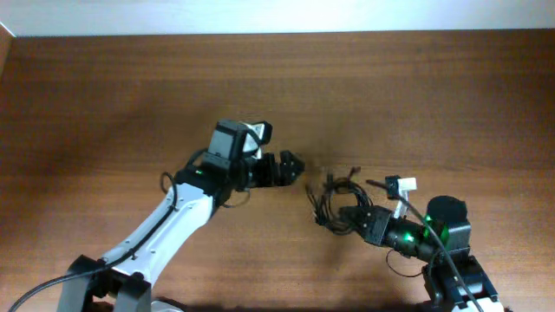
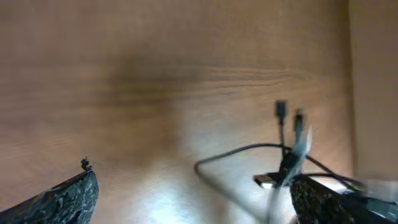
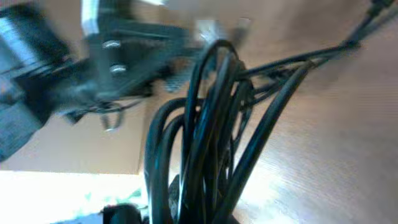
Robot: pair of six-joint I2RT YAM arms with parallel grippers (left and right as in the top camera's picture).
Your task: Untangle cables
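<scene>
The cables (image 1: 332, 198) are a small tangle of thin black cords held up above the wooden table, right of centre. My right gripper (image 1: 349, 217) comes in from the lower right and is shut on the tangle's near side. In the right wrist view the bunched cords (image 3: 211, 124) rise out of the jaws and hide the fingers (image 3: 202, 205). My left gripper (image 1: 297, 166) sits just left of the tangle, open and apart from it. In the left wrist view its fingers (image 2: 68, 199) stand wide apart. A cable loop (image 2: 242, 150) and small plug ends (image 2: 281, 109) hang ahead above the table.
The left arm (image 1: 173, 217) stretches in from the bottom left, with a thick black base cable (image 1: 35, 295) beside it. The right arm's base (image 1: 451, 269) is at the bottom right. The table's far edge (image 1: 277, 35) runs along the top.
</scene>
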